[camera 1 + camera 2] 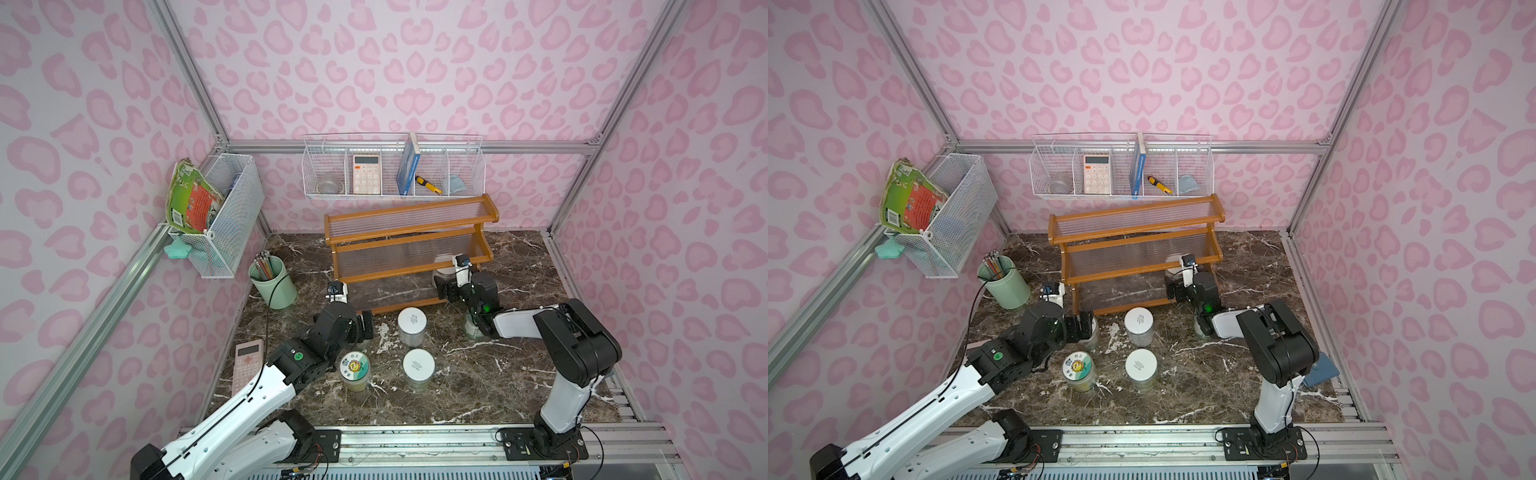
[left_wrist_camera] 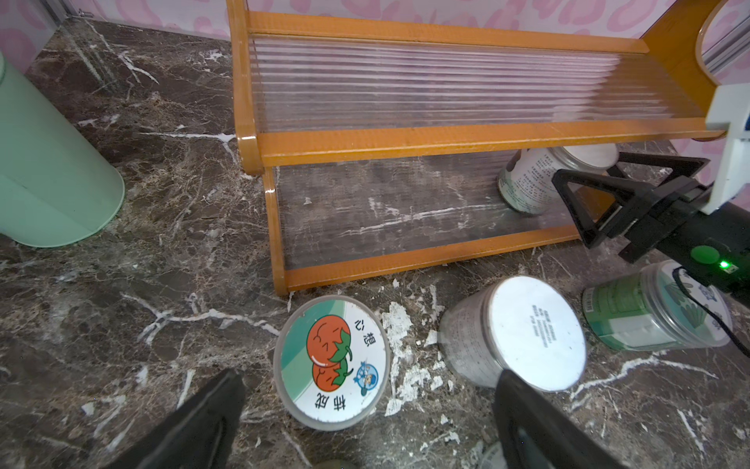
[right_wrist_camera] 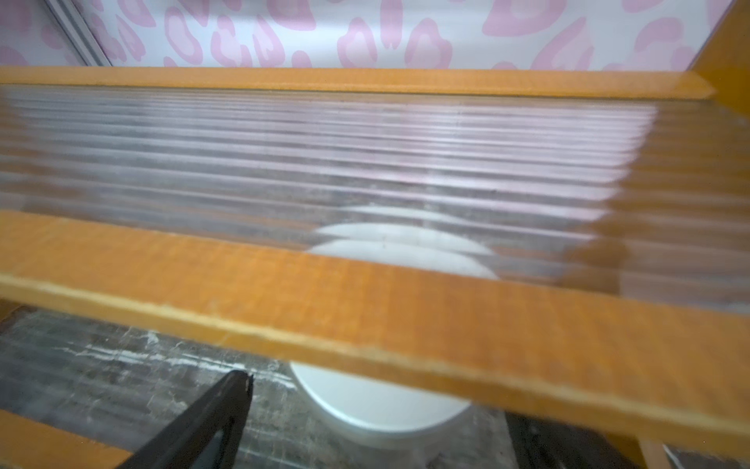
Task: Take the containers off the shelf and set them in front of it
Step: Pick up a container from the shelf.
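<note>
Both grippers stand wide open. The right gripper (image 3: 381,402) reaches into the lowest tier of the shelf (image 1: 409,237) at its right end. The lid of a white-lidded jar (image 2: 527,182) shows between its jaws, and contact cannot be told. The left gripper (image 2: 369,377) hovers over a tomato-sticker jar (image 2: 330,365) on the marble table (image 1: 498,374), just before the shelf's left corner. Further out, in front of the shelf, stand a plain jar (image 1: 412,322), a second plain jar (image 1: 418,363) and a cartoon-sticker jar (image 1: 354,368). A green-sticker jar (image 2: 649,308) stands under the right arm.
</note>
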{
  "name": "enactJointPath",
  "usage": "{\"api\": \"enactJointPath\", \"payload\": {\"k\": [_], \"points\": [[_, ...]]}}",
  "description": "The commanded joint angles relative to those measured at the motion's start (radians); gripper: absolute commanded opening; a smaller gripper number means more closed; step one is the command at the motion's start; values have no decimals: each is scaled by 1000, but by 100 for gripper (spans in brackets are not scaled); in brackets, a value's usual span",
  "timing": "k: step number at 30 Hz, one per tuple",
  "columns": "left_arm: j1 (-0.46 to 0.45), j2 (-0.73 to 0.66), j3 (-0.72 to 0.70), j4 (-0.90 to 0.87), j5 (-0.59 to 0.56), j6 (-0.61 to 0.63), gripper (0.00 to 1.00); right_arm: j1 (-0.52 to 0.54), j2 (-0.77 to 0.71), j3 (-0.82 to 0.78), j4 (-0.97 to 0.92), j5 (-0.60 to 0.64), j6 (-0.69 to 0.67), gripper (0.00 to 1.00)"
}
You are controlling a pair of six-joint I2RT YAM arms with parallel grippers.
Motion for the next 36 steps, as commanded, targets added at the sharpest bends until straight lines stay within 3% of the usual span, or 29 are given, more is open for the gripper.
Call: {"api": "enactJointPath", "payload": {"k": [1, 11, 20, 36], "points": [[3, -6, -3, 13, -2, 1, 99, 1, 16, 21, 61, 26, -11, 99], [4, -4, 3, 8, -4, 1, 99, 0, 107, 128, 22, 20, -25, 99], [5, -11, -2, 5, -4, -3, 99, 0, 101, 126, -7, 2, -33, 72], [6, -8, 15, -2, 18, -8, 99, 40, -107, -21, -63, -45, -15, 69]]}}
